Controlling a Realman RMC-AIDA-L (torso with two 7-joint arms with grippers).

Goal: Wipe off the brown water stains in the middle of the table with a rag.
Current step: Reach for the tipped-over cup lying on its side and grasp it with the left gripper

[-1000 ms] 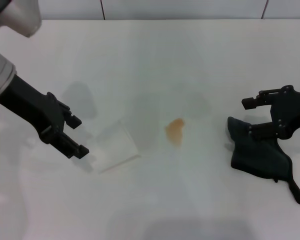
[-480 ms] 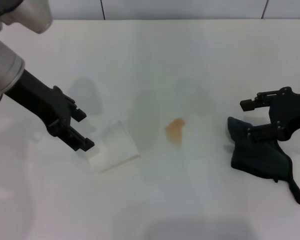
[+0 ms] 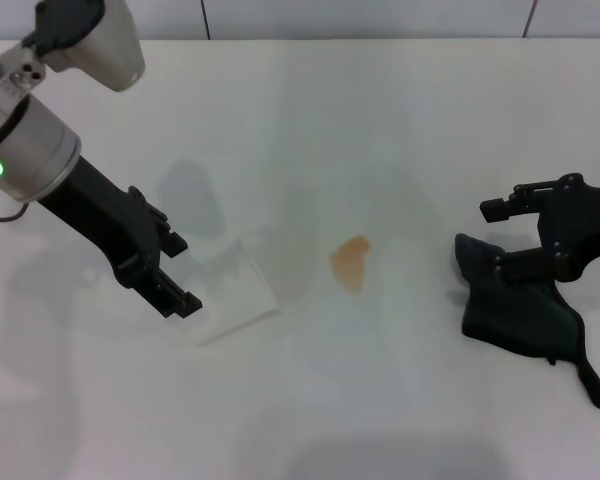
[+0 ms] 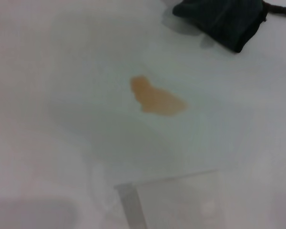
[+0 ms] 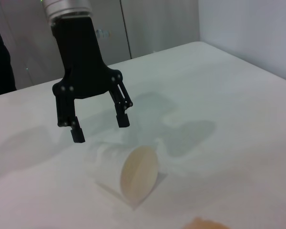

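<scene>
Stain: the brown water stains [image 3: 350,262] are one small orange-brown blotch near the middle of the table [image 3: 380,120], between the cup and the rag and apart from both. In the head view its long axis runs roughly from the far edge toward the robot, with a slight tilt.
Rag: the rag [image 3: 520,305] lies bunched and dark on the table's right side, well apart from the blotch. Its narrow tail [image 3: 588,382] trails out at the near right, so the cloth's long axis slants from the far left down to the near right.
Right claw: the right claw [image 3: 510,236] sits at the rag's far edge, fingers apart; one finger hovers above the cloth, the other is farther back over bare table, clamped on nothing.
Left claw: the left claw [image 3: 177,271] hangs on the left side, just beside and above the cup, fingers apart and holding nothing.
Cup: the clear plastic cup [image 3: 230,290] lies on its side left of the blotch; in the right wrist view its round beige mouth [image 5: 139,170] faces the camera.
</scene>
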